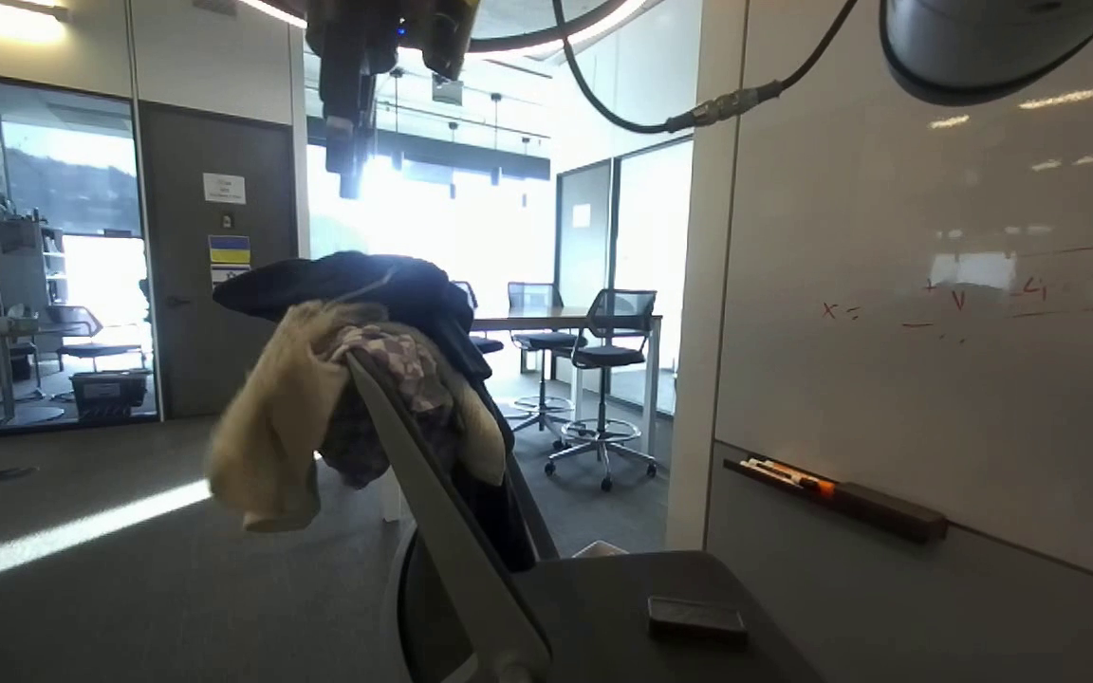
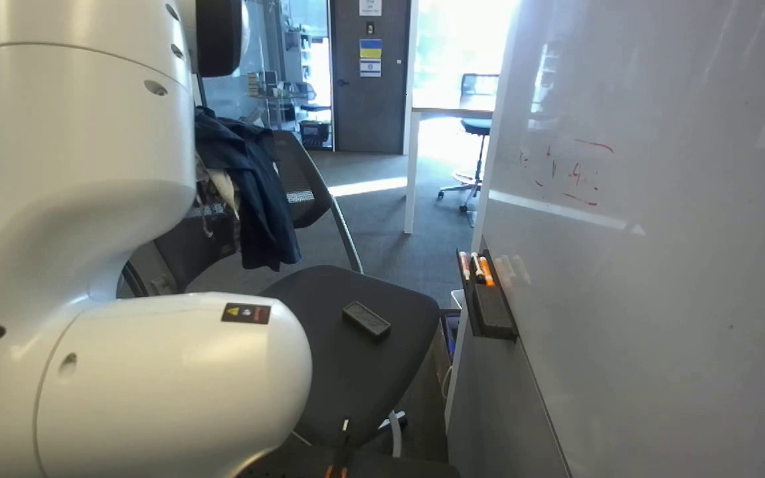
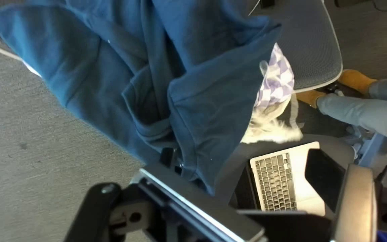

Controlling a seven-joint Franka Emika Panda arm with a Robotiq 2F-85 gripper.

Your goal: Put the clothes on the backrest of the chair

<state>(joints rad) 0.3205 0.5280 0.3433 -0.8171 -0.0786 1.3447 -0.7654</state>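
The clothes hang over the top of the slanting backrest of the chair. The navy garment runs lengthwise down the seat side, hem lowest; its upper part lies crosswise over the top, one end jutting out behind. The cream garment drops lengthwise behind the backrest, its loose end pointing down, with a patterned garment bunched beside it. The gripper has its fingers spread wide; in an exterior view it hangs above the clothes, apart from them. A tray on the whiteboard holds markers and an eraser; the far black box is too small to see into. In an exterior view the arm hides part of the clothes and chair. The legs in the wrist view are cut off at the right.
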